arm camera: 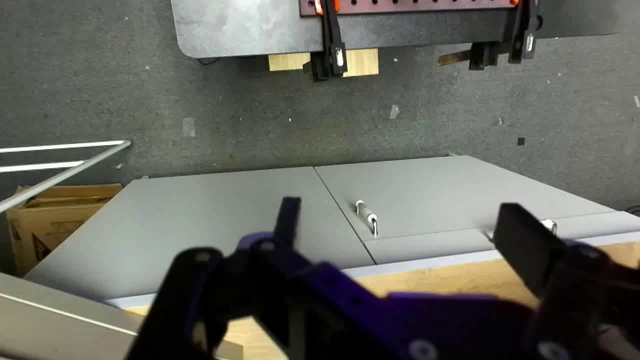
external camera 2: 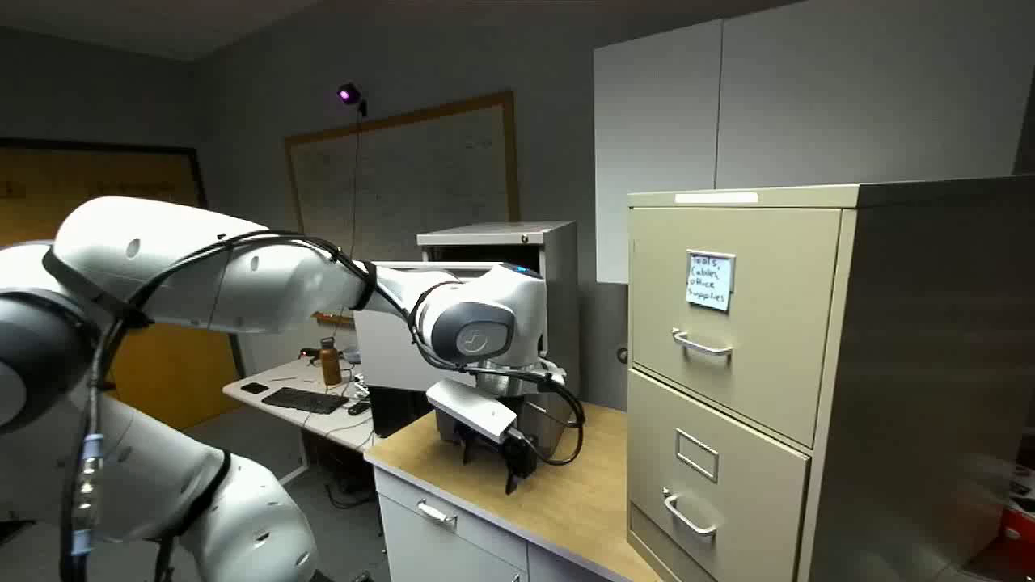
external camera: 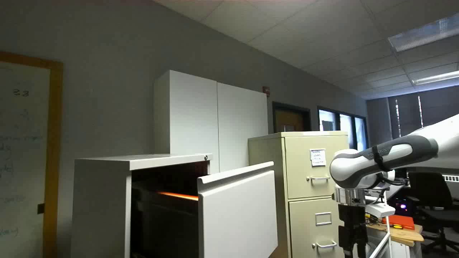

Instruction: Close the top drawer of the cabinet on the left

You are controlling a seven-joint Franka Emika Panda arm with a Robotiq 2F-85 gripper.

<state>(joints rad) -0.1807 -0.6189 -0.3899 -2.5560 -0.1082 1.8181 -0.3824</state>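
The wide white cabinet [external camera: 100,208] stands at the left in an exterior view, and it also shows behind the arm in an exterior view [external camera 2: 562,315]. Its top drawer [external camera: 238,215] is pulled well out, dark inside with an orange strip. The drawer's white front also shows in an exterior view [external camera 2: 388,347], partly hidden by the arm. My gripper [external camera 2: 489,470] points down above the wooden counter, to the side of the drawer front and apart from it. In the wrist view my gripper [arm camera: 402,212] is open with nothing between its fingers; cabinet and drawer are out of that view.
A beige filing cabinet [external camera 2: 728,323] with handled drawers stands close beside the gripper. The wooden counter [external camera 2: 566,501] lies under the gripper, with grey handled fronts [arm camera: 240,210] below. A tall white cupboard [external camera: 193,118] stands behind. A desk [external camera 2: 283,376] holds a keyboard and a bottle.
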